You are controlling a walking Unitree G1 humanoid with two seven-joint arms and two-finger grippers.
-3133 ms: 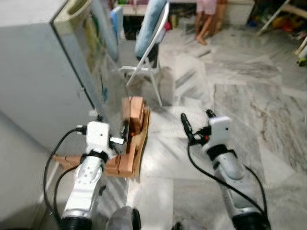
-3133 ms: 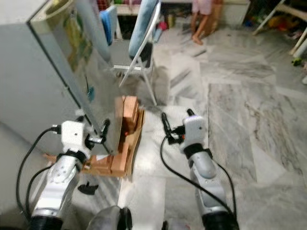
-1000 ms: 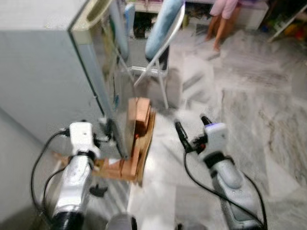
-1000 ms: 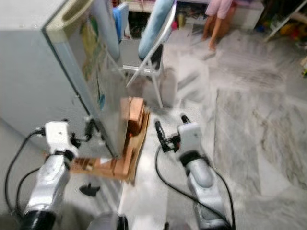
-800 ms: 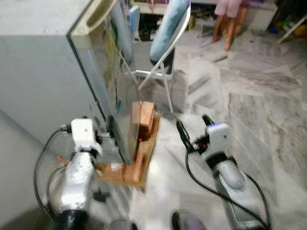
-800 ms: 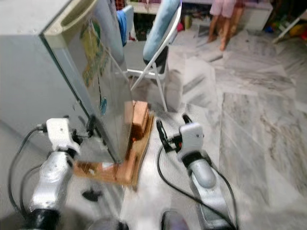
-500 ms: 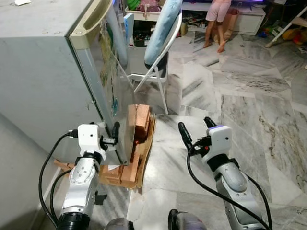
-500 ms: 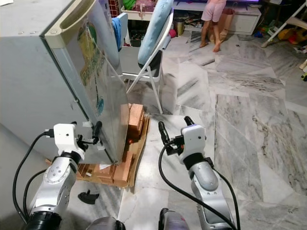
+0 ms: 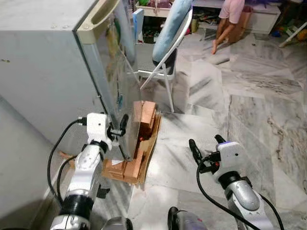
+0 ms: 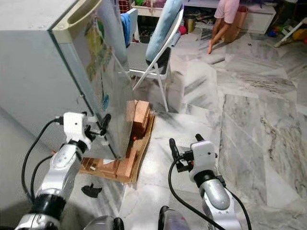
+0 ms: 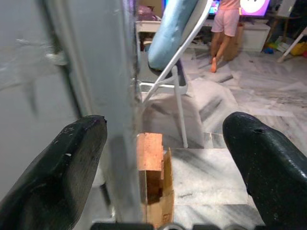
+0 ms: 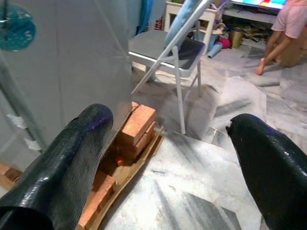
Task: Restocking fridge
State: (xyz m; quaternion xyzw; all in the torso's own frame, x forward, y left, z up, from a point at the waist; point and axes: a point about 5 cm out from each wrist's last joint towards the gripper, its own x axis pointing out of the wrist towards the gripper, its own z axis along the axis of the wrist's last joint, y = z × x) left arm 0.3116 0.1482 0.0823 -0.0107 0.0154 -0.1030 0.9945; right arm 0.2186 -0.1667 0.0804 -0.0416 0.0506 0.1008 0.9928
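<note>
I've got the fridge [image 9: 53,72] on my left, standing on a stack of bricks [image 9: 144,120] and wooden blocks, its door [image 10: 103,81] facing out toward a folding chair [image 9: 165,57] across the marble floor [image 9: 249,110]. My left gripper [image 9: 117,128] is about midway up the near edge of the door, jaws spread wide with one finger [image 11: 55,167] on the side-wall side of the door's edge and the other finger [image 11: 266,163] out in front, so the edge sits between them but nothing is clamped yet. My right gripper [image 10: 184,146] hangs over bare floor, well apart from the fridge, jaws also wide open and holding nothing. A person [image 9: 230,21] stands at the far end of the room. By my reckoning the door is the thing to work first: it is a stiff, heavy slab with a smooth metal skin that will be slippery under the black fingers, and I expect its seal to resist the first pull. The recessed handle [image 10: 79,19] along the top edge looks the proper hold, though it is high; from here the free edge is what I can pinch, well above the lower corner. The brick base makes me wary of tugging hard, since the cabinet could rock.
</note>
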